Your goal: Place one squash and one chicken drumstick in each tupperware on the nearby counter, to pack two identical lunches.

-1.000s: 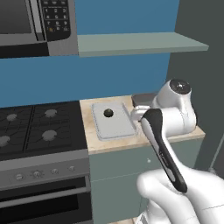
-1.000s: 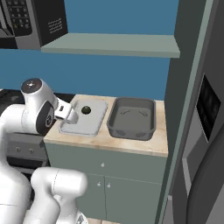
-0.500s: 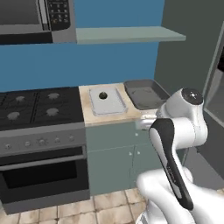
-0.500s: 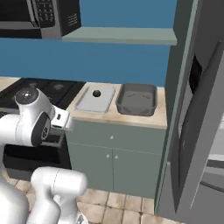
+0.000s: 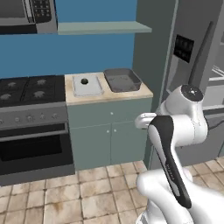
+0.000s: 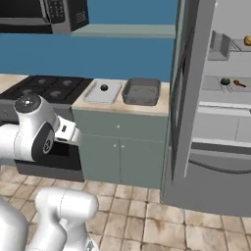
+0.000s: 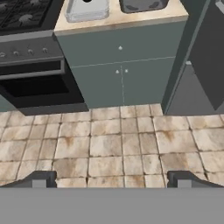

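The pale tupperware [image 5: 87, 85] stands on the counter [image 5: 144, 92] with one dark-green squash [image 5: 85, 81] in it. Right of it stands the dark grey tupperware [image 5: 121, 80], whose inside looks bare. In the right base view the fridge stands open, and a shelf holds a second squash [image 6: 225, 82] beside a reddish chicken drumstick [image 6: 238, 84]. A golden-orange piece [image 6: 248, 40] on a higher shelf is cut off by the frame edge. My gripper [image 7: 111, 180] is open and holds nothing. It hangs over the tiled floor, well back from the counter, and both tupperware [image 7: 86, 9] show far off in the hand view.
A black stove and oven [image 5: 30, 113] stand left of the counter, under a microwave [image 5: 26, 15], and a wall shelf [image 5: 103, 27] hangs over the counter. The open fridge door [image 6: 179, 98] juts out right of the cabinets [image 6: 122, 152]. Tiled floor [image 7: 113, 144] lies between me and the cabinets.
The base has backed away from the counter and swung right, so the whole scene shifted and the open fridge has come into view. The gripper stays open and empty.
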### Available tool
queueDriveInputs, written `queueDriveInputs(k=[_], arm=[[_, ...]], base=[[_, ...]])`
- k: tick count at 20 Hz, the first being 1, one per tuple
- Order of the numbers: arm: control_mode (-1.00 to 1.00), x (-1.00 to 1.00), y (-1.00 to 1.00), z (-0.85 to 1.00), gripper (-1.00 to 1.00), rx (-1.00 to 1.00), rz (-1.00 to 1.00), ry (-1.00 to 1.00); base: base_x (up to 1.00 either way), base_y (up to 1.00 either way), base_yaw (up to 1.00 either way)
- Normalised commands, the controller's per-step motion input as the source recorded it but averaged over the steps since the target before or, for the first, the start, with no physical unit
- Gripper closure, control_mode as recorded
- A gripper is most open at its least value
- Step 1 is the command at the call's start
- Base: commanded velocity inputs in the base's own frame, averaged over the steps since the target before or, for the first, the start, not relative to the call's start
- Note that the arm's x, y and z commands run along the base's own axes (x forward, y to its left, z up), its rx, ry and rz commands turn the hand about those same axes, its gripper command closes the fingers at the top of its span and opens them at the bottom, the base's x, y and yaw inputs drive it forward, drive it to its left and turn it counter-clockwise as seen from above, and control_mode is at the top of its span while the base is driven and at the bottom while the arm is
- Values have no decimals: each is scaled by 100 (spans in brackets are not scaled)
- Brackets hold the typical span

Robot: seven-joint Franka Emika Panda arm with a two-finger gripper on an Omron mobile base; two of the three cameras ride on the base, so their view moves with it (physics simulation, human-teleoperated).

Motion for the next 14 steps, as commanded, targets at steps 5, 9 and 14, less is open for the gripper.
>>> queueDriveInputs(k=[5, 9, 14], arm=[[100, 0, 0, 0, -100, 0, 0, 0], [100, 0, 0, 0, -100, 0, 0, 0], [100, 0, 0, 0, -100, 0, 0, 0]], base=[[-20, -100, -3], [0, -100, -1], [4, -95, -24]])
